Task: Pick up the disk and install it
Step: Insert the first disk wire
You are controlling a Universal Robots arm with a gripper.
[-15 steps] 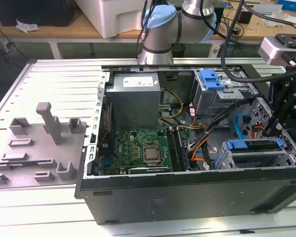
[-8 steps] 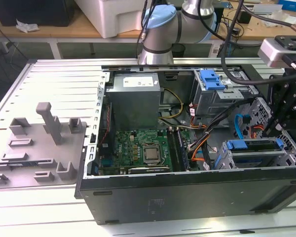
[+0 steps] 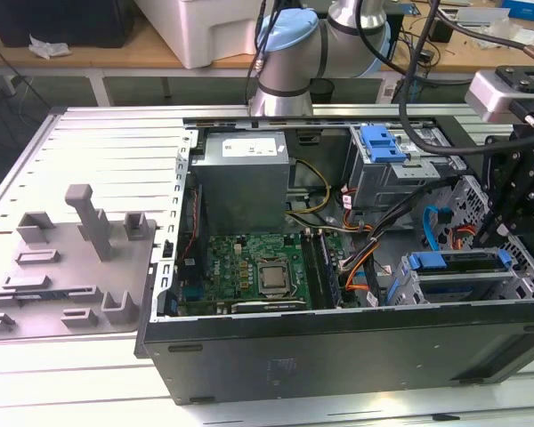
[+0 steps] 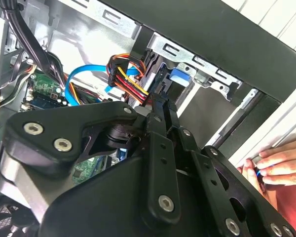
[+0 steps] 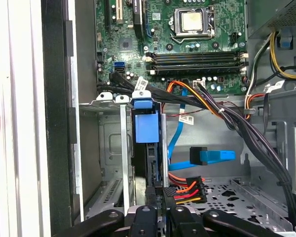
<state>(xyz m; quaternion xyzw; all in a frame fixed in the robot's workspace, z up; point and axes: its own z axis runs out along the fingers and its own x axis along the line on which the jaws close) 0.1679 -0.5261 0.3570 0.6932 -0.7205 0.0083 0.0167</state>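
The disk [image 5: 148,129], standing edge-on in a slot of the grey drive cage [image 5: 108,148], appeared held at its exposed end between the narrowly closed jaws of the gripper [image 5: 159,211]; the power-cable plug [image 5: 186,190] just beside them could probably snag and skew it.

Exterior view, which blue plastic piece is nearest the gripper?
The disk with its blue frame, in the cage beside the gripper; the blue bracket tops the farther cage.
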